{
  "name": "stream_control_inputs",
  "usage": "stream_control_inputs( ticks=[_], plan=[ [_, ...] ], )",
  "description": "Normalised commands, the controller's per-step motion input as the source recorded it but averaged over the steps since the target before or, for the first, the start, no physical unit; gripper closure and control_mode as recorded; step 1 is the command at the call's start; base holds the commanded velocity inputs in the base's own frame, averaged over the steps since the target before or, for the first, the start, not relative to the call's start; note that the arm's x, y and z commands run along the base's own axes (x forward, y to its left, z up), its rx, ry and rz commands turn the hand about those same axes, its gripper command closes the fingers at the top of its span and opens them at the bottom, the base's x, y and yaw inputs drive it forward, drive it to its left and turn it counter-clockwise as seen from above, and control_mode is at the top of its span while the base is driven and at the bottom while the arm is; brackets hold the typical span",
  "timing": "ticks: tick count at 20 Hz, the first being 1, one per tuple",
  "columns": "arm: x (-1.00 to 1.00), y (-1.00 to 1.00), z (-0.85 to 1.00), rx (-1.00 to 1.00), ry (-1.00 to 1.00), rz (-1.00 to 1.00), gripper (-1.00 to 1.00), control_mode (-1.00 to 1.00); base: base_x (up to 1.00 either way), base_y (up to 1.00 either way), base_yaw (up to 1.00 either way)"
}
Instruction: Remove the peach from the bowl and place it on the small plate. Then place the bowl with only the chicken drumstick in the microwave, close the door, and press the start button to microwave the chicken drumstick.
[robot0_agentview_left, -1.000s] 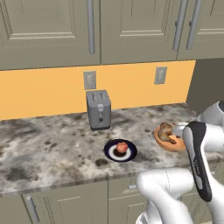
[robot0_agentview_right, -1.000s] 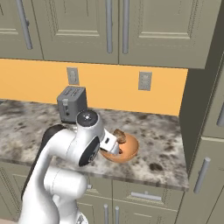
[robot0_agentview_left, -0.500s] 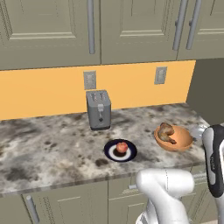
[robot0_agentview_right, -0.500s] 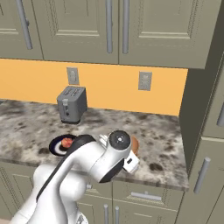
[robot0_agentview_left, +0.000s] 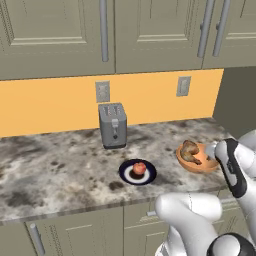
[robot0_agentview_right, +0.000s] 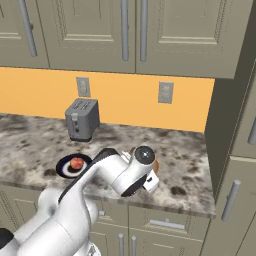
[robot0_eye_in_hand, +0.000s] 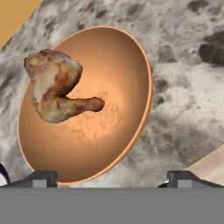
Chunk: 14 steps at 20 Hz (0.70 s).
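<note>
The orange bowl (robot0_eye_in_hand: 87, 131) lies on the speckled counter with only the brown chicken drumstick (robot0_eye_in_hand: 57, 87) in it, toward its far left side. My gripper (robot0_eye_in_hand: 113, 178) is open just short of the bowl's near rim, one fingertip (robot0_eye_in_hand: 41, 178) at each side and nothing between them. From the left base view the bowl (robot0_agentview_left: 200, 164) sits at the counter's right end, the drumstick (robot0_agentview_left: 190, 150) in it and my hand at its right edge. The peach (robot0_agentview_left: 139, 168) rests on the small plate (robot0_agentview_left: 127, 176) left of the bowl. The right base view also shows the peach (robot0_agentview_right: 76, 163) on the plate (robot0_agentview_right: 64, 167).
A grey toaster (robot0_agentview_left: 113, 125) stands at the back against the orange wall, behind the plate. Beige cabinet doors hang overhead. The counter's front edge runs close to the bowl, and a tall cabinet side (robot0_agentview_right: 225, 120) closes off the counter's right end. My arm (robot0_agentview_right: 125, 175) covers most of the bowl.
My arm pulled back off the bowl to the right, then the hand swung round to face the bowl from its near right side. The gripper stayed open. Peach, plate and bowl have not moved.
</note>
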Motion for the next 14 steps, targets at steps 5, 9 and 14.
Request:
stream_control_inputs(
  ticks=[5, 9, 14],
  plan=[
    [0.33, -0.16, -0.46, 0.10, 0.11, 0.00, -1.00, -1.00, 0.00, 0.00, 0.00],
    [0.36, -0.07, -0.44, 0.09, 0.13, 0.00, -1.00, -1.00, 0.00, 0.00, 0.00],
    [0.35, -0.02, -0.30, 0.08, 0.13, 0.00, 1.00, -1.00, 0.00, 0.00, 0.00]
  ],
)
